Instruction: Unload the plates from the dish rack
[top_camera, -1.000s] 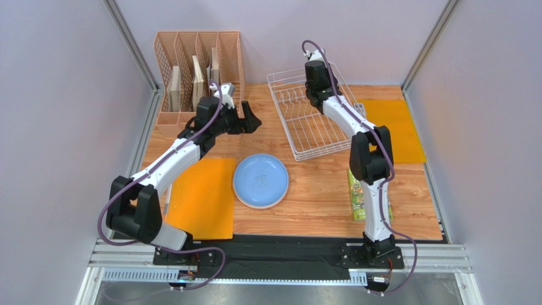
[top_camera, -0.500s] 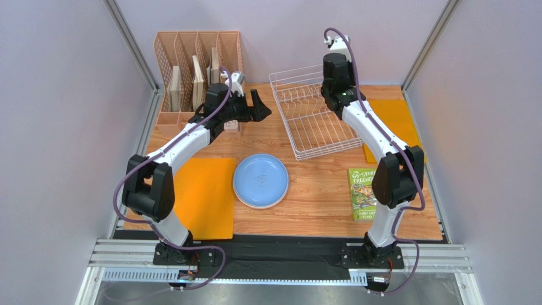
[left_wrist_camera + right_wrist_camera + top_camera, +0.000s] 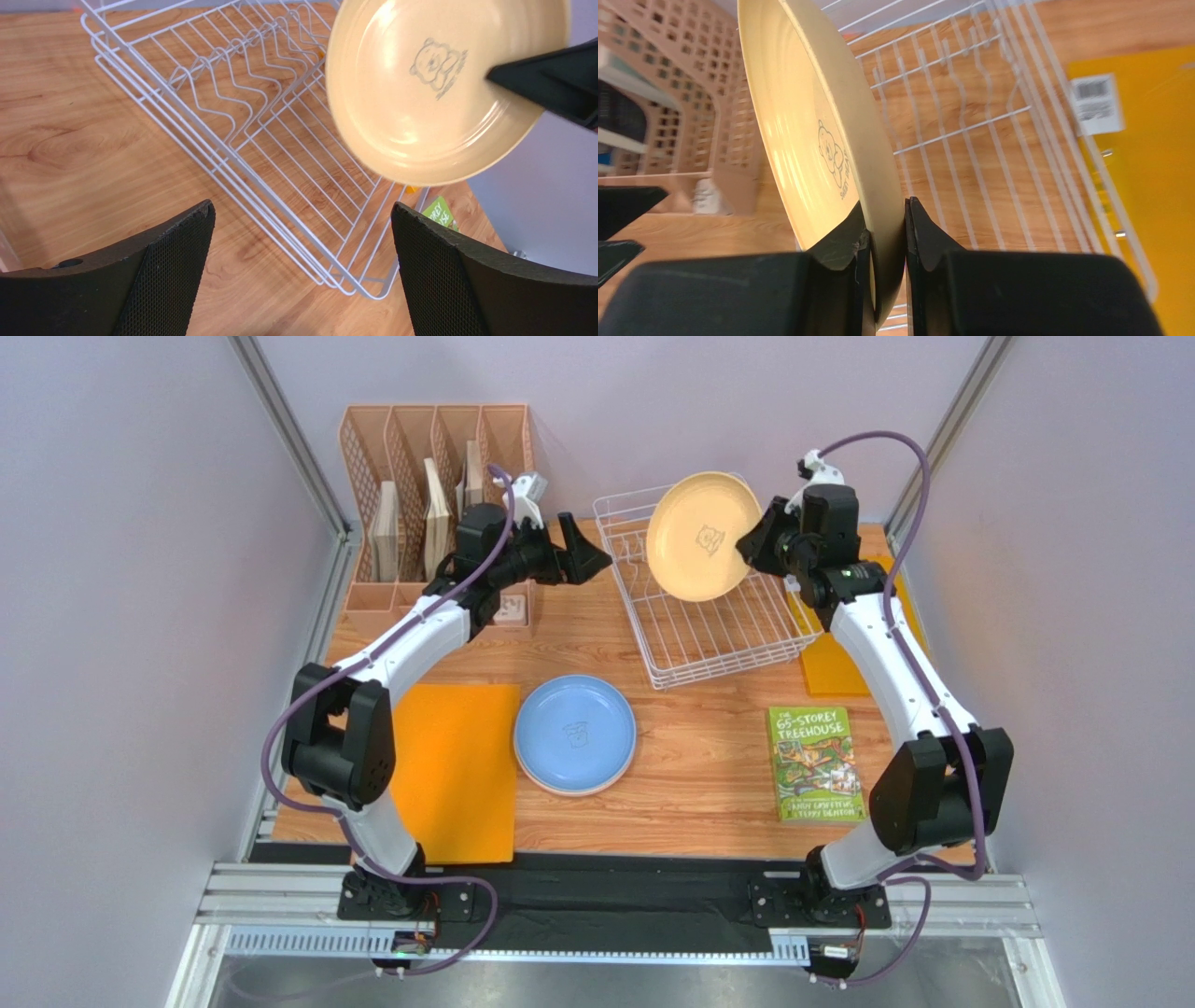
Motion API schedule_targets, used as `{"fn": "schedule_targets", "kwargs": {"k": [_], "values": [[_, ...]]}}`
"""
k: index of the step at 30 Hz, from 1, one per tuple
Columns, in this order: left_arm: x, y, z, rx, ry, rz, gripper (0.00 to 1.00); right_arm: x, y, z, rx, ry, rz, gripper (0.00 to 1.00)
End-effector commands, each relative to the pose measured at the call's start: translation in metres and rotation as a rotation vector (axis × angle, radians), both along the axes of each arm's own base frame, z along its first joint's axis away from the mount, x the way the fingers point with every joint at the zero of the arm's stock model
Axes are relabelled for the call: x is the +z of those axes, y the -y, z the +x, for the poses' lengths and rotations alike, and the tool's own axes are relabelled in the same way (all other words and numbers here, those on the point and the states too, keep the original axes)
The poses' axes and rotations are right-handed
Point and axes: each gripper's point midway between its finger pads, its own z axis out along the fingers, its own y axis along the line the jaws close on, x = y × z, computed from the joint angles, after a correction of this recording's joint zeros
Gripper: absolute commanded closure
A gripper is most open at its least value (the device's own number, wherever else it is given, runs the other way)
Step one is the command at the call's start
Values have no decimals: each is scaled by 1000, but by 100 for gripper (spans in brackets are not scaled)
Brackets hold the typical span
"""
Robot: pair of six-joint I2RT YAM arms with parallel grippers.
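With the blue plate (image 3: 574,734) already lying at frame centre, the right gripper (image 3: 883,213) is pinching the rim of the pale yellow plate (image 3: 701,535) above the dish rack (image 3: 701,637) at upper centre, the left gripper (image 3: 302,210) is gaping empty, and the rack is showing no more plates

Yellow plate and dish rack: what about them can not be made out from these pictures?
- Yellow plate: in the right wrist view the rim part inside the right gripper is hidden by it; the writing under the bear is blurred.
- In the left wrist view the frame's top edge cuts off the plate's top.
- Dish rack: in the top external view the plate hides part of its far side.
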Motion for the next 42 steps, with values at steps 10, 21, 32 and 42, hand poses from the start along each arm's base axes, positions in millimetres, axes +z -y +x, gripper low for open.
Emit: {"fn": "schedule_targets", "kwargs": {"k": [10,21,32,42], "values": [[17,15,2,-52,60,-102,2,3,-81,-38,352,-53,498,100],[10,11,-1,-23,44,-112,64,7,-103,-51,478,-82,647,100],[5,-3,-18,13,49,-84,100,1,-98,-48,472,-97,570,33],[-22,-51,-73,114,-52,113,100,-3,-20,-13,134,-39,249,19]]}}
